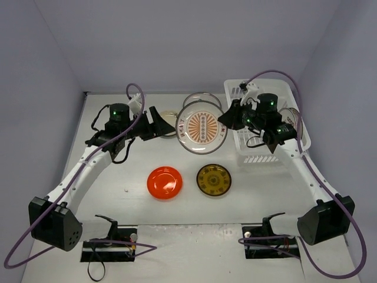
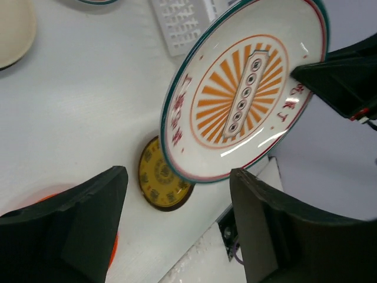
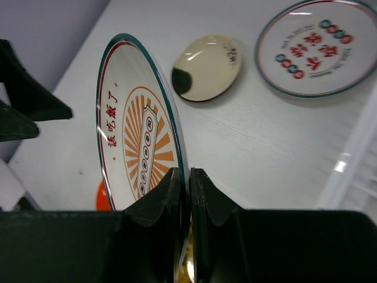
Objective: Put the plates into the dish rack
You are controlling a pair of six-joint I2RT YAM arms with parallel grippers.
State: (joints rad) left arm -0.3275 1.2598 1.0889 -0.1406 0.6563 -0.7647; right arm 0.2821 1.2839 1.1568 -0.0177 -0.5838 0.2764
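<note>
White plate (image 3: 138,147) in right claw (image 3: 188,175)

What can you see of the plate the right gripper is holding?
The sunburst plate is round, glossy white, ceramic-looking, with a green-and-red rim, orange rays around a long panel of small circles, and red characters. The right gripper is shut on its rim, holding it tilted above the table, beside the dish rack. The open left gripper is near but apart.
</note>
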